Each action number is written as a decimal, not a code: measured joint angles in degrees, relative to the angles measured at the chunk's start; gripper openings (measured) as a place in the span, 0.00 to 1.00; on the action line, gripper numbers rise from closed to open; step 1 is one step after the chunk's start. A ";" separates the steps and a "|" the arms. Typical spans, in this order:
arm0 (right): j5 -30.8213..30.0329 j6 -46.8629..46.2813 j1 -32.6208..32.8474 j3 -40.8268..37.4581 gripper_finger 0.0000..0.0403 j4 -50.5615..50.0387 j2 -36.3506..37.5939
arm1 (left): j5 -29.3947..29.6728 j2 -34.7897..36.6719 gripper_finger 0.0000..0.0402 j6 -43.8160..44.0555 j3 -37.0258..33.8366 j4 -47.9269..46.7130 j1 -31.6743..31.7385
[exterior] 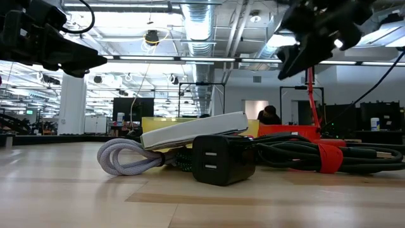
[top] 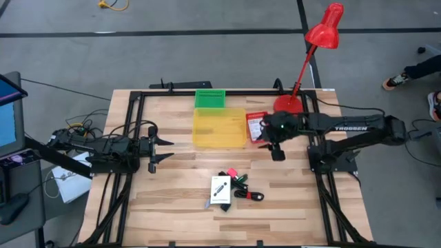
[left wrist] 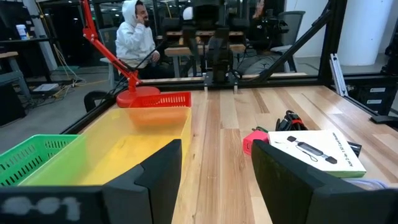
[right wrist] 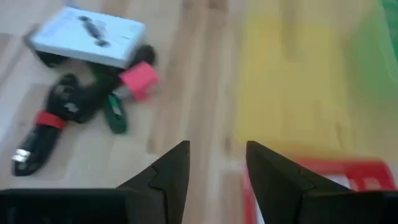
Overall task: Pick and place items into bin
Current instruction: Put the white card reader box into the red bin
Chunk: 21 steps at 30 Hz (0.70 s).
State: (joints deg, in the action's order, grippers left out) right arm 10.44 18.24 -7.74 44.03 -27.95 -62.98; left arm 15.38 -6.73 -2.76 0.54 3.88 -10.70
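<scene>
Items sit clustered on the table [top: 172, 200] toward its front centre: a white carded package [top: 220, 189] printed with a black part, lying partly over a black charger block and a grey cord, with a black cable bundle with a red tie [top: 249, 195], a pink piece [top: 231, 172] and a green-handled tool [top: 240, 180] just beside it. Behind them, well apart, lies the yellow bin [top: 219, 127], with a green basket [top: 210, 98] touching its far edge and a red bin [top: 256, 126] at its right side. Right tool [top: 270, 142] hovers over the red bin's front edge, fingers parted, nothing held; its arm reads "TROSSEN". Left tool [top: 165, 151] waits left of the yellow bin, fingers spread, empty. Red lamp [top: 324, 31] stands at the table's far right.
</scene>
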 joint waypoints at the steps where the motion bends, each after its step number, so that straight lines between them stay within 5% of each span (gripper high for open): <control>1: -0.02 -0.54 1.30 0.00 0.37 0.91 0.00 | 0.00 0.00 0.46 0.02 0.00 0.00 0.01; 10: -0.23 -21.07 10.65 -0.50 0.35 12.40 -0.08 | 0.00 0.01 0.46 -0.35 -0.02 0.00 0.00; 21: -13.18 -58.72 21.22 -0.52 0.39 21.85 -12.00 | 0.00 0.00 0.46 0.34 0.00 0.00 0.01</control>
State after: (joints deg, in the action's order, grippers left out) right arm -2.74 -40.48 13.48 43.51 -6.10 -74.98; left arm 15.38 -6.74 -2.42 0.54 3.88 -10.69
